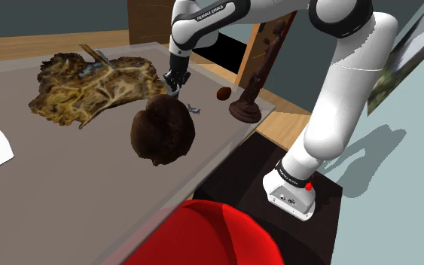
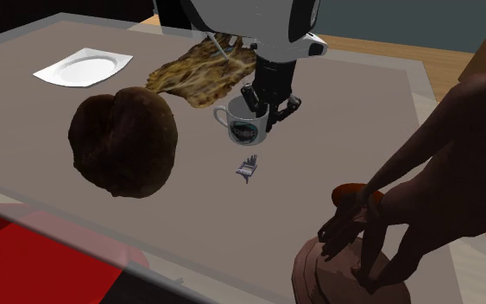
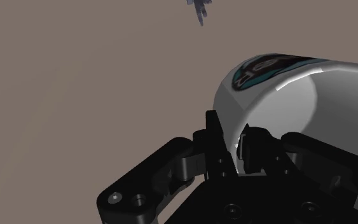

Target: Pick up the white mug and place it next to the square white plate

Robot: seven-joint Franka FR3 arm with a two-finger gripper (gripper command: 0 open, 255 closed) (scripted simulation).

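White with a teal-and-dark emblem on its side, the white mug [image 2: 241, 128] stands upright near the middle of the table [image 2: 388, 104]. It is just beside one end of a mottled brown sheet [image 2: 199, 73] and well apart from the square white plate [image 2: 83, 67] at the second exterior view's upper left.

The claw of my gripper [image 2: 265, 114] is narrow and closed on the mug's wall. In the wrist view one finger [image 3: 217, 137] sits outside the rim and the other inside, clasping it between them. Whether the base rests on the table or hangs just off it, I cannot tell.

In the shoulder view a dark brown lump [image 1: 163, 129] hides nearly all of the mug, and the plate is cut off by that view's left edge. The emblem carries no letters I can make out — the only legible writing is "FRANKA EMIKA" on the arm [image 1: 210, 13].

A small grey piece [image 2: 248, 167] lies near the mug, too small to name. A dark brown figure's hand [image 2: 405, 199] fills the foreground of the second exterior view, cut off by the frame. A red shape [image 1: 202, 233] is cropped at the shoulder view's bottom edge.
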